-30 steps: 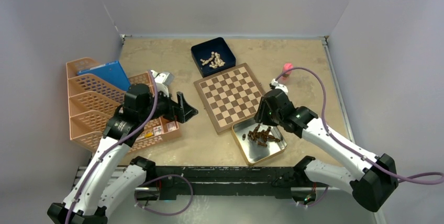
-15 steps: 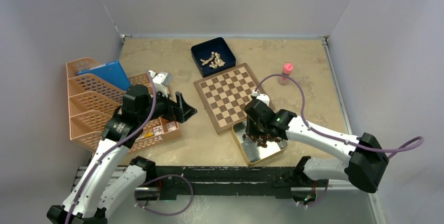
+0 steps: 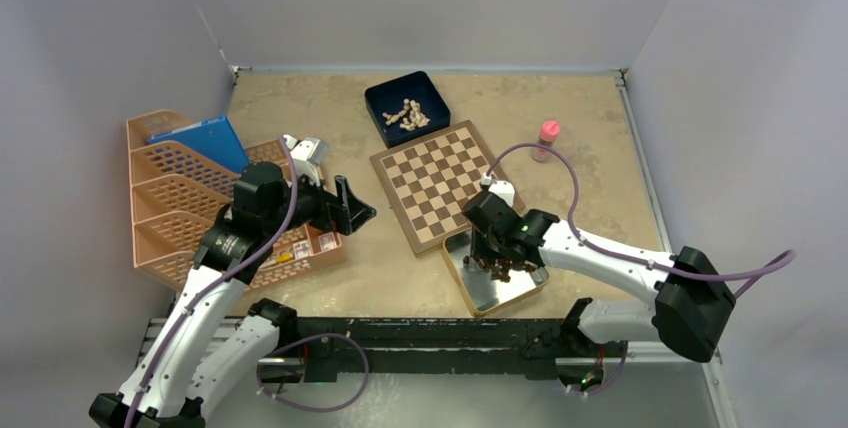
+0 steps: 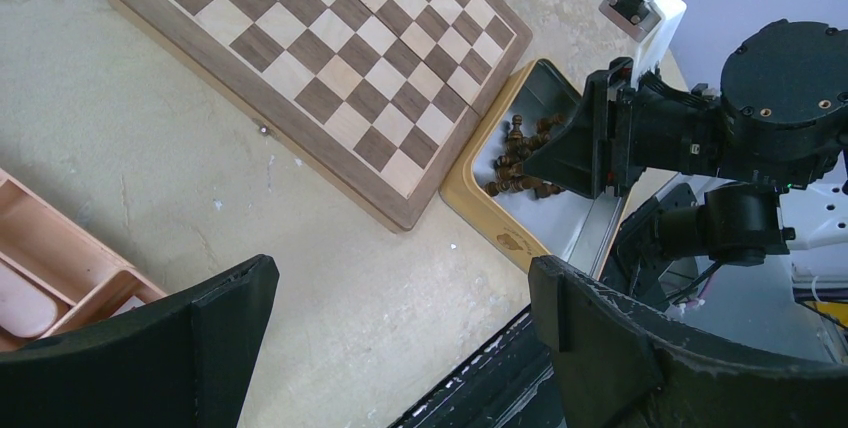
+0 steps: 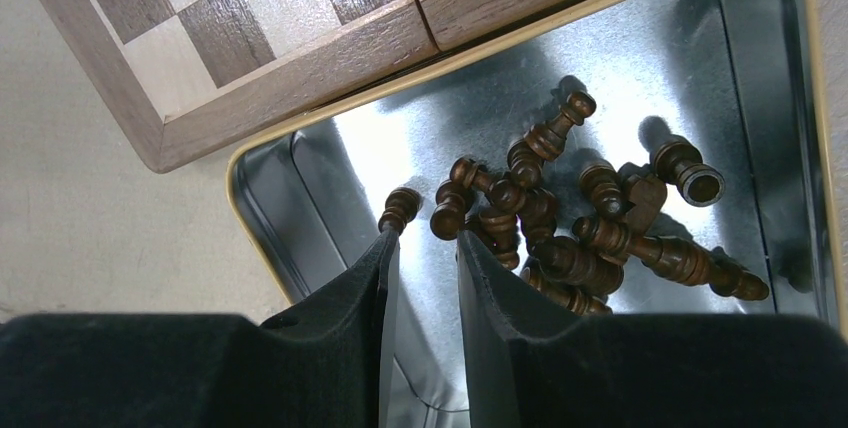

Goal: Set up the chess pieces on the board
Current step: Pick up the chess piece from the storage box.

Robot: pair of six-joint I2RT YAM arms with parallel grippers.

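The right gripper (image 5: 425, 238) has its 2 fingers set narrowly apart, and only bare metal shows in the gap. It is lowered into the silver tin (image 5: 290, 188), with 1 small dark piece lying right at a fingertip, at the edge of the heap. The chess pieces (image 5: 570, 263) lie tumbled on their sides in that tin, which sits just against the near edge of the board (image 5: 240, 8). The left gripper (image 4: 400, 278) hangs over the table with its jaws wide and nothing between them, near the orange trays (image 3: 170, 203). A small mark on the tin's rim is too small to read.
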